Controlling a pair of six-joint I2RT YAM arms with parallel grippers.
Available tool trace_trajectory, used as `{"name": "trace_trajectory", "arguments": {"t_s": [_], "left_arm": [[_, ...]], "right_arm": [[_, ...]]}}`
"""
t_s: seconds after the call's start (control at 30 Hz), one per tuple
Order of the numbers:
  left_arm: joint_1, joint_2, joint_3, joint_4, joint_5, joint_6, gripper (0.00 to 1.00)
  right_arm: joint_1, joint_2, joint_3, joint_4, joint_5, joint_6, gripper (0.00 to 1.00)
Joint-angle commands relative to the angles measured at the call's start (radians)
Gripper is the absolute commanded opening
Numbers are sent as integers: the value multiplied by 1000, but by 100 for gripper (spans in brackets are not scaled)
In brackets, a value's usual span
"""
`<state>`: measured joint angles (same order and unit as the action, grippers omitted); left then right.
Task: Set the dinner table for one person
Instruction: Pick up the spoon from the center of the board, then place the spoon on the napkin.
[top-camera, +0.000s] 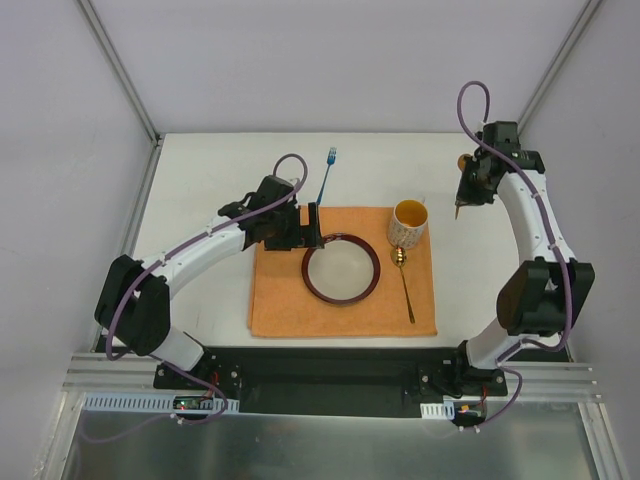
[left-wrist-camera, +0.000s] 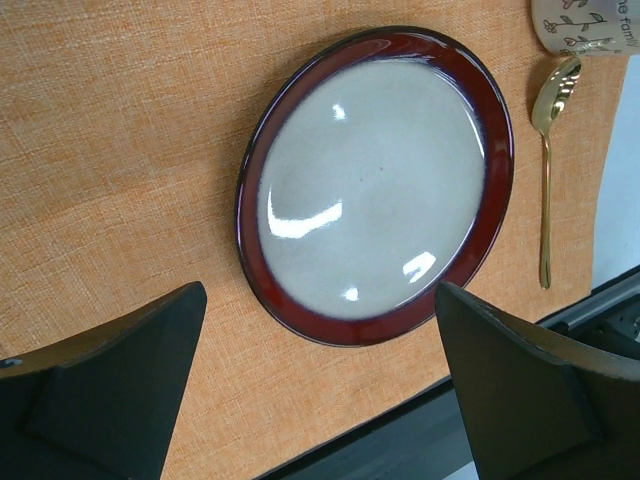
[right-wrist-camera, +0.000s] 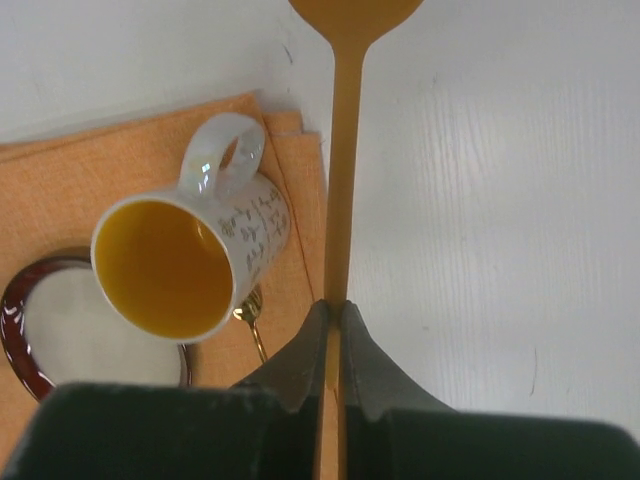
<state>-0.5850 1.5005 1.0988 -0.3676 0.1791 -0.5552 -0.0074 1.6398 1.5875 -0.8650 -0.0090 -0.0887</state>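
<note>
Top external | mug (top-camera: 408, 222) beside plate (top-camera: 341, 268) | fork (top-camera: 327, 175) beyond placemat (top-camera: 280, 300)

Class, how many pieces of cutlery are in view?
3: a blue fork beyond the mat, a gold spoon beside the plate, a gold piece in the right gripper.

Whole dinner table (top-camera: 200, 170) viewed from high above, behind the arm bases, left wrist camera close over the plate (left-wrist-camera: 375, 190) beyond the left gripper (left-wrist-camera: 320, 290), right wrist camera pointed down, mug (right-wrist-camera: 200, 260) left of the right gripper (right-wrist-camera: 333, 305), plate and mug shared by all views
</note>
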Motion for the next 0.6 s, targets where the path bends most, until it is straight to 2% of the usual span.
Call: {"name": "trace_trajectory", "arguments": {"t_s": [0.0,0.57], "left_arm": [[-15,3,29,39,23,20,99],[5,13,88,39,22,28,99]], "right_arm": [[32,-142,-95,-2,-31,59,1],[139,-478,-385,-103,-42,121,1]]}}
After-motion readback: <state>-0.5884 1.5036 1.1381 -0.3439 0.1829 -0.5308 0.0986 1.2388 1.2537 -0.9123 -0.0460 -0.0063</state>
